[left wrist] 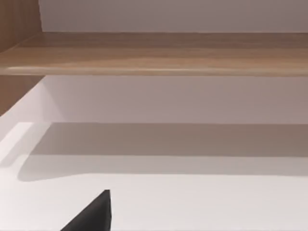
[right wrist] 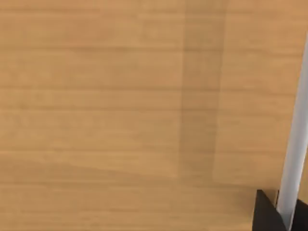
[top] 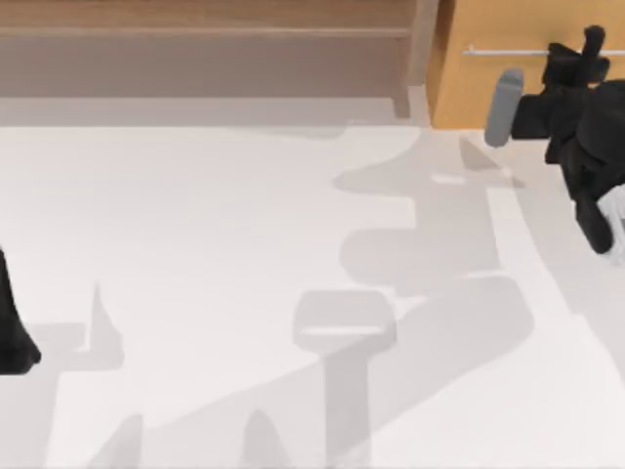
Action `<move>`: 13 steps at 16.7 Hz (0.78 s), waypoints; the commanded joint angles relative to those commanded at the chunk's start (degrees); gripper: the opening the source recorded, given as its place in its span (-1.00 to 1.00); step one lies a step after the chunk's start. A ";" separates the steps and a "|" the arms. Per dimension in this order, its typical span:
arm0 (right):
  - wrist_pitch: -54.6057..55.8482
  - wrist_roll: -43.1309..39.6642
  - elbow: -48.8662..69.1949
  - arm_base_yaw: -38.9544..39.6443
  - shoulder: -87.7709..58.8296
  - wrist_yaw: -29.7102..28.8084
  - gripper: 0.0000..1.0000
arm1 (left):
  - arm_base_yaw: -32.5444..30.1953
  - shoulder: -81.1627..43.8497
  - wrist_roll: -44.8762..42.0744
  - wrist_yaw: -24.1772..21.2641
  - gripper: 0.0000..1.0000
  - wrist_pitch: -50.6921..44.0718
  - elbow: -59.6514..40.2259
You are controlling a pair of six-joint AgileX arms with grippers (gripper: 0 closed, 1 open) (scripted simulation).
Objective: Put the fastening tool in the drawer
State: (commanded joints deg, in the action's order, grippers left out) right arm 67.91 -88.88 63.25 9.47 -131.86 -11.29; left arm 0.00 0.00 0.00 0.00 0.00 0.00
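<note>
1. Right gripper [top: 589, 49], top view: it sits at the table's far right, directly against the drawer [top: 459, 88], whose light orange-brown front rises just behind the claw.
2. Handle [top: 508, 50]: a thin silver bar running left to right across the drawer front. Its long axis extends leftward from the claw, and it runs on to the right past the fingertips.
3. Right wrist view: the handle [right wrist: 294, 159] passes between two dark fingertips [right wrist: 266, 214], with the drawer front [right wrist: 120, 110] immediately beyond. The claw brackets the bar; whether it is clenched on it or merely straddling it cannot be told.
4. Left gripper [top: 12, 337]: parked at the table's left edge, well apart from the drawer. Its state cannot be told. One dark fingertip [left wrist: 94, 214] shows in the left wrist view, facing the long wooden shelf [left wrist: 154, 53].
5. Judgement: the right arm is far nearer the drawer, and the coming move is likely a pull on the handle, straight away from the drawer front.
6. No fastening tool can be identified on the table [top: 195, 244].
</note>
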 joint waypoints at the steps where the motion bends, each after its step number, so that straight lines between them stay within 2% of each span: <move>1: 0.00 0.00 0.00 0.00 0.00 0.00 -0.70 | 0.00 0.00 0.00 0.00 1.00 0.00 0.00; 12: 0.00 0.00 0.00 0.00 0.00 0.00 0.96 | 0.00 0.00 0.00 0.00 1.00 0.00 0.00; 13: 0.00 0.00 0.00 0.00 0.00 0.00 1.00 | 0.00 0.00 0.00 0.00 1.00 0.00 0.00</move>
State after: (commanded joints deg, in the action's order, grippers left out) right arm 67.91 -88.88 63.25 9.47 -131.86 -11.29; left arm 0.00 0.00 0.00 0.00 0.00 0.00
